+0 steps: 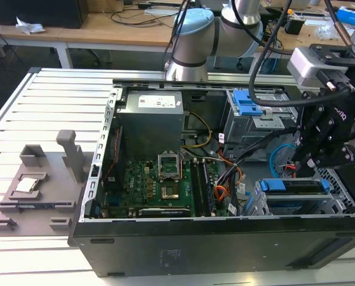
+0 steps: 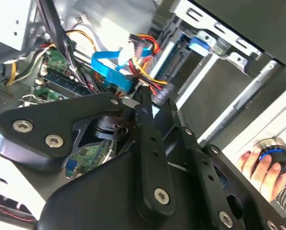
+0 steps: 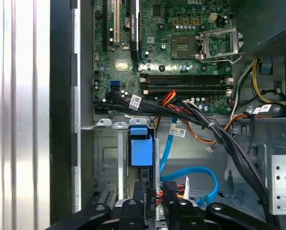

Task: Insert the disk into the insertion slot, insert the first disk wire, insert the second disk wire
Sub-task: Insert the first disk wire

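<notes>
The disk (image 1: 293, 186), in its blue carrier, sits in the slot (image 1: 258, 202) at the near end of the open case (image 1: 195, 244), on the exterior view's right. Just above it hangs the tool (image 1: 305, 164), part open and close to the red wire (image 2: 155, 80) by its small dark plug, with yellow strands running alongside. A blue cable (image 3: 193, 175) loops close by the plug. Behind stands the grey cage with the blue latch (image 1: 247, 102). The motherboard (image 1: 153, 185) fills the case's middle. The case lies on a slatted worktop (image 1: 34, 107). In the second wrist view a person's hand (image 2: 260, 165) rests on a round knob beyond the case
</notes>
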Available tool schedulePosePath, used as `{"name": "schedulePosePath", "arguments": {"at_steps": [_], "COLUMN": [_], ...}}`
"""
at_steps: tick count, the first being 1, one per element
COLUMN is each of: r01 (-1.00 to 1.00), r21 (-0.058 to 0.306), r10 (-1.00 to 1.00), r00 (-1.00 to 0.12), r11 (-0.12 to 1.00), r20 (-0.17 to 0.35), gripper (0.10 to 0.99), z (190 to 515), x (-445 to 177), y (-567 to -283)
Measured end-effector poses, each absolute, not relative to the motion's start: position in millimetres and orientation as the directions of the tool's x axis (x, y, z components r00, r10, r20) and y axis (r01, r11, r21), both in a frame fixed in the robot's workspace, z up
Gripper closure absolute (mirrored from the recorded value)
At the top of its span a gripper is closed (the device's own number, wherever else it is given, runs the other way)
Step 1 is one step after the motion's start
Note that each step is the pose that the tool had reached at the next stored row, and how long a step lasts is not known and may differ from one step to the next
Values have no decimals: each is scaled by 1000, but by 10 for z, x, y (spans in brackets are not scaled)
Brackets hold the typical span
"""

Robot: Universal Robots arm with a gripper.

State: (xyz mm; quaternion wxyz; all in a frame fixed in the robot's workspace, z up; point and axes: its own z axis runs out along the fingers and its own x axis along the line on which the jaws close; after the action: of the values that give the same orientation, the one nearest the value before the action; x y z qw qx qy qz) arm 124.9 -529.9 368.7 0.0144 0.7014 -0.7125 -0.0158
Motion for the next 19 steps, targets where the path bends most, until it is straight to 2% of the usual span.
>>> {"name": "schedulePosePath", "arguments": {"at_steps": [3,9,12,19], "r01": [-999,-999,-999,-998], "r21": [45,45,44,51], "r10": [-1000,-1000,-999,-999], "r00": [-16,-18,-25,-31], "r11": [16,19,26,33], "r20": [-2,12,35,40], "gripper": [788,788,788,788], "z": [3672,3681,3679,3616], "x": [1252,1256,1255,1358], "y": [-5233,-5233,-5249,-5260]}}
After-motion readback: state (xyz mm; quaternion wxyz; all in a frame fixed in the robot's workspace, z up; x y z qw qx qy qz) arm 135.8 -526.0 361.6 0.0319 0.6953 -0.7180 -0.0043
